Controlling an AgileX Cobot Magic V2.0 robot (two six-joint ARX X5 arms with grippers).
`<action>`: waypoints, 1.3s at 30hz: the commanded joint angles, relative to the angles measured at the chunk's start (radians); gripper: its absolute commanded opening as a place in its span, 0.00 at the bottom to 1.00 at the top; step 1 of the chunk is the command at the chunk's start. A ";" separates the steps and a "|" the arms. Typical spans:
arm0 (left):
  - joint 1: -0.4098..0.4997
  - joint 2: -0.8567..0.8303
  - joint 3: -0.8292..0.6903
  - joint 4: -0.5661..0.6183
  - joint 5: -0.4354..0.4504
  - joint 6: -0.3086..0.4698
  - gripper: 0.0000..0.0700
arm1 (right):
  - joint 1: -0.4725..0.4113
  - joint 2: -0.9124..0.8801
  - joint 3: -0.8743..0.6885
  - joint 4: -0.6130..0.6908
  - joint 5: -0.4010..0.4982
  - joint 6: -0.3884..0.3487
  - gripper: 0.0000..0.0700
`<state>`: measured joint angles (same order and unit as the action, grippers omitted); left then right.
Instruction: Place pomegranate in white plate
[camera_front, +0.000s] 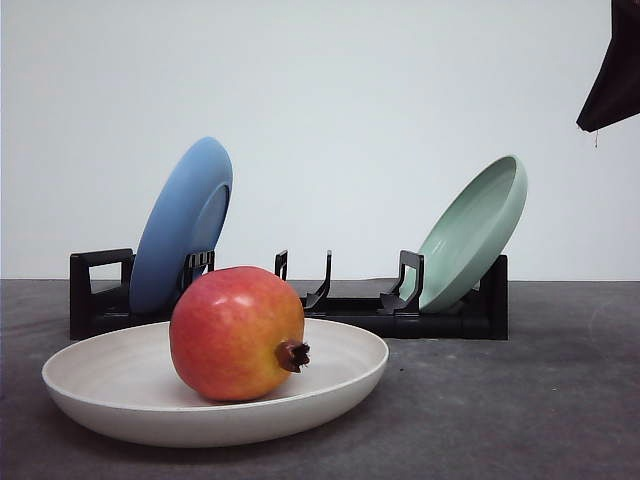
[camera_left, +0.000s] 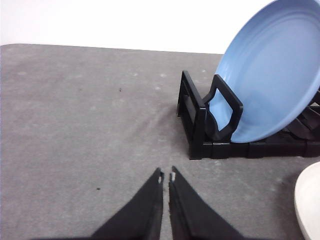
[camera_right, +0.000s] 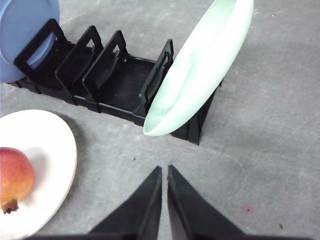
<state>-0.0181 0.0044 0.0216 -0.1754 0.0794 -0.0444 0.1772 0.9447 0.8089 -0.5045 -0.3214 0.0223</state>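
Both hands, left hand and right hand, are clenched on nothing above the bench, and you can see the pomegranate resting in the white plate at lower left of the front view, so the task looks finished.

Red-yellow pomegranate resting in white plate

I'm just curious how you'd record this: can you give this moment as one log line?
pomegranate: resting in white plate | left gripper: shut, empty | right gripper: shut, empty | task: looks done
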 joint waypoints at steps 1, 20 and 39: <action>-0.002 -0.001 -0.010 0.014 -0.001 0.010 0.00 | 0.003 0.007 0.004 0.010 -0.003 -0.008 0.02; -0.002 -0.001 -0.010 0.015 -0.001 0.010 0.00 | 0.003 -0.001 -0.002 0.024 0.054 -0.065 0.02; -0.002 -0.002 -0.010 0.015 -0.001 0.010 0.00 | -0.103 -0.700 -0.632 0.403 0.292 -0.029 0.02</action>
<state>-0.0181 0.0044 0.0216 -0.1753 0.0788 -0.0444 0.0756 0.2597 0.1854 -0.1153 -0.0364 -0.0191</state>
